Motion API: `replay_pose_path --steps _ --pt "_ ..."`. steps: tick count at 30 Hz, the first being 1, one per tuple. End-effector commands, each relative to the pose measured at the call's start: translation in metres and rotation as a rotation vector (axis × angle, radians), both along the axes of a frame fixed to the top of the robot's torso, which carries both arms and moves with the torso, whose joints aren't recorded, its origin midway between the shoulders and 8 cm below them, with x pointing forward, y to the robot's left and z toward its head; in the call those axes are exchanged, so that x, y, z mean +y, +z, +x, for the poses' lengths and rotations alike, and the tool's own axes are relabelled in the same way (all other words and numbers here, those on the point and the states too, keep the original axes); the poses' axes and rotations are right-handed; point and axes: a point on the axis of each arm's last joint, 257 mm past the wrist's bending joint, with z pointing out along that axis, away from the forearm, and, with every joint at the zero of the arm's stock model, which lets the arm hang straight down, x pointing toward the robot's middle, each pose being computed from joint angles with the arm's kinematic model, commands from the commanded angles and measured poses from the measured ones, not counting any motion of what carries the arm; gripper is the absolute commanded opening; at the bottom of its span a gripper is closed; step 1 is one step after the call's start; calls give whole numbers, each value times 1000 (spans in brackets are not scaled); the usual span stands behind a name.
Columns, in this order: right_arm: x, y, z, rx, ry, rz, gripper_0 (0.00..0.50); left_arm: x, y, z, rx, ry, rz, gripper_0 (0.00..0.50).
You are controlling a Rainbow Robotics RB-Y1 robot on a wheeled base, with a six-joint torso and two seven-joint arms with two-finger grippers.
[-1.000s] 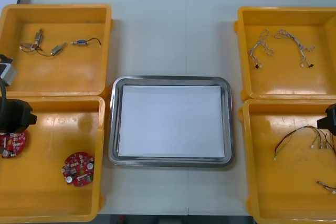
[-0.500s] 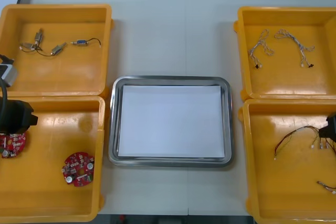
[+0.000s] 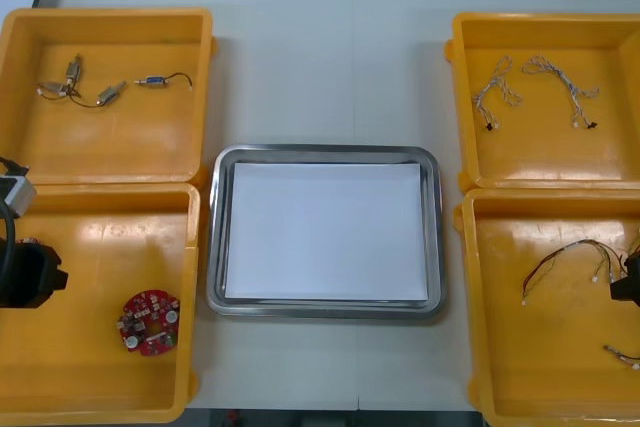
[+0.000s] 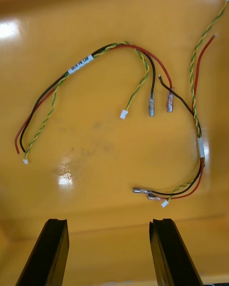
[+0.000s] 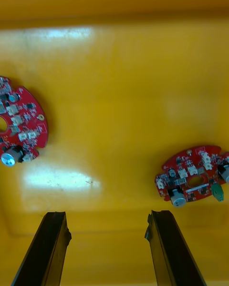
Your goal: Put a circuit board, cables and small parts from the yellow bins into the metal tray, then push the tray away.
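Left gripper (image 5: 107, 214) and right gripper (image 4: 109, 221) gape; cable label (image 4: 79, 65) partly legible.

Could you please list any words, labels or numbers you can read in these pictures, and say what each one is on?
White label on the red and yellow cable, beyond the open right tool: dark print, partly legible, roughly "GK/H PW CAN".
White sleeve on the second cable: no print seen.
Two round red circuit boards, beyond the open left tool: no readable markings.
No other text.
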Motion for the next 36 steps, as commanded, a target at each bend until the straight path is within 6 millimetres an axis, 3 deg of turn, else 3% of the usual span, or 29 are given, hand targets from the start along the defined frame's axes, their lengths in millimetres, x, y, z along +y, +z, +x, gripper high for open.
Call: replay_pose_path --steps 1,11,23,36 --pt "-20 -4 -14 -4 -80 1 500 -12 -13 -15 -16 67 -49 500" --pt "-29 -18 -21 -34 -218 41 500 -34 -41 -13 -73 64 -39 500" --pt "-54 -27 -32 -33 -367 -3 500 -65 -66 -21 -100 28 -31 500" --pt "-68 -55 -31 -19 -444 59 500 -79 -84 -33 -109 23 -46 500"
